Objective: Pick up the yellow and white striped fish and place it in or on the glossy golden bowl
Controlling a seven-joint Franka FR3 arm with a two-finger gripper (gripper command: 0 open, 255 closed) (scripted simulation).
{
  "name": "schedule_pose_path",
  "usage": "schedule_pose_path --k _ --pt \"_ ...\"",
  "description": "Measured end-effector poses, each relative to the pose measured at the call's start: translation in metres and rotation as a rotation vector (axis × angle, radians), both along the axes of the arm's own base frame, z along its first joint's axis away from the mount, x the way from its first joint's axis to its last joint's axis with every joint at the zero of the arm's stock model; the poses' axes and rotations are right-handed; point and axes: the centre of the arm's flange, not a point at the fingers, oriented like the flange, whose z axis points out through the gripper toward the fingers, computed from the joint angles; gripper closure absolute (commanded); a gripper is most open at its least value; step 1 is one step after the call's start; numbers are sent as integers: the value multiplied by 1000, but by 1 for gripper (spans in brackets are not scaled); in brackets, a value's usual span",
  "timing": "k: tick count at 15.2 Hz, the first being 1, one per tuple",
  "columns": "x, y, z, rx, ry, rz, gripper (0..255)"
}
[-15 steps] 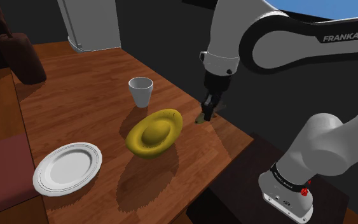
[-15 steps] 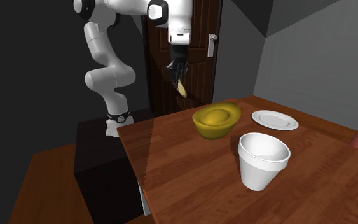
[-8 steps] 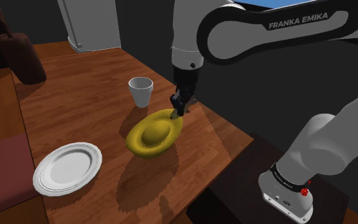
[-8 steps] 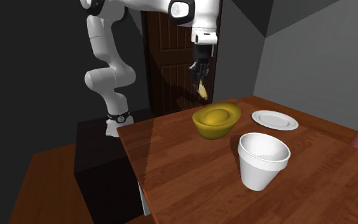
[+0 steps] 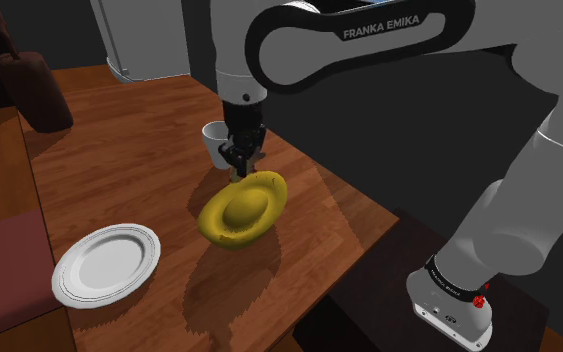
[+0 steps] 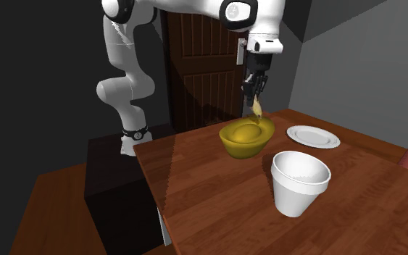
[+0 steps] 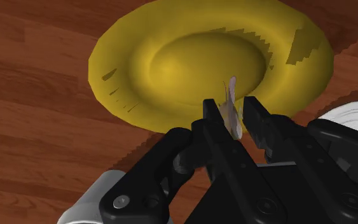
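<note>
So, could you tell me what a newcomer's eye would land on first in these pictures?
The glossy golden bowl in the middle of the wooden table stands out first. The black gripper hangs over it, shut on a small pale yellow fish. Next come the white cup, nearest in the second exterior view, and the white plate at the shoulder view's lower left.

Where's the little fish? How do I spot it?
Look at the wooden table, then the yellow bowl. Just above the bowl, the black claw pinches the fish: small, thin, pale yellow, unlike the white cup and plate resting on the table.
</note>
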Motion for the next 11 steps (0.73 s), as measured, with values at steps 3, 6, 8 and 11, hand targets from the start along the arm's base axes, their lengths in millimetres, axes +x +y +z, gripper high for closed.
schedule_pose_path --k 3,6,8,11 --pt "2 4 -14 0 0 -1 255" --pt "2 5 -30 0 0 -1 255" --pt "1 5 -41 0 0 -1 255" --pt "2 4 -55 0 0 -1 255"
